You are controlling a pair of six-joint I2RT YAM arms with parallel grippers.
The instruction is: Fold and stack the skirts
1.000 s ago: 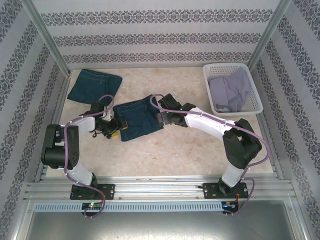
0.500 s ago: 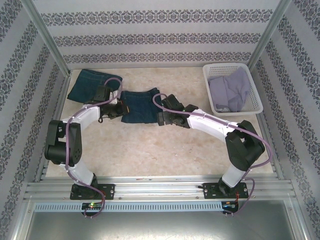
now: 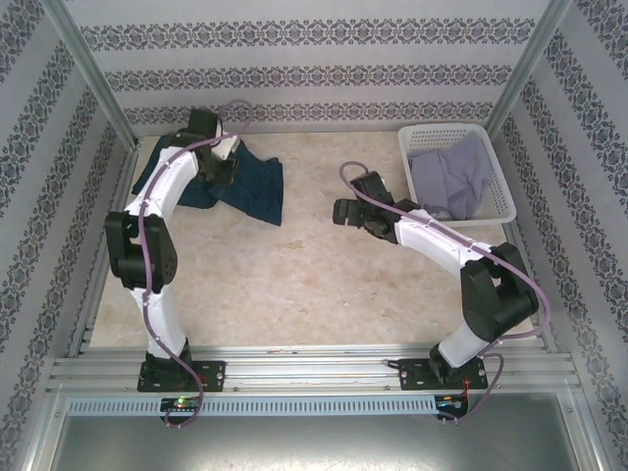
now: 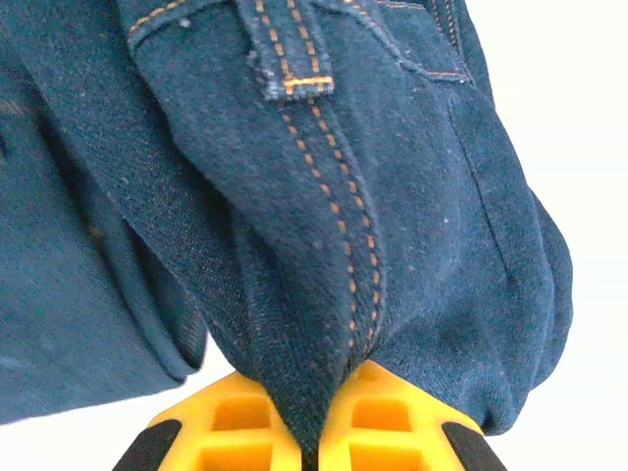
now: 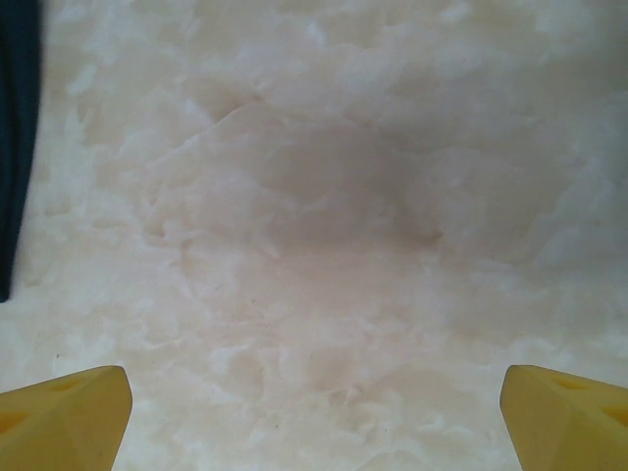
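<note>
While our left gripper [image 4: 314, 432] pinches a fold of one denim skirt [image 4: 324, 196] tight at the table's [image 3: 314, 285] far left corner, over a second denim skirt [image 3: 155, 177], our right gripper [image 3: 340, 210] hovers mid-table with jaws spread wide, and the lavender skirt [image 3: 453, 177] lies in the white basket [image 3: 444, 131].

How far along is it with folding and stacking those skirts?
Done, it seems: one denim skirt lies in the far left corner. In hand: the left jaws are clamped on a second denim skirt at that same corner, not yet released. Left: the lavender skirt sits crumpled in the white basket, unfolded; the right jaws stand open over bare table.
</note>
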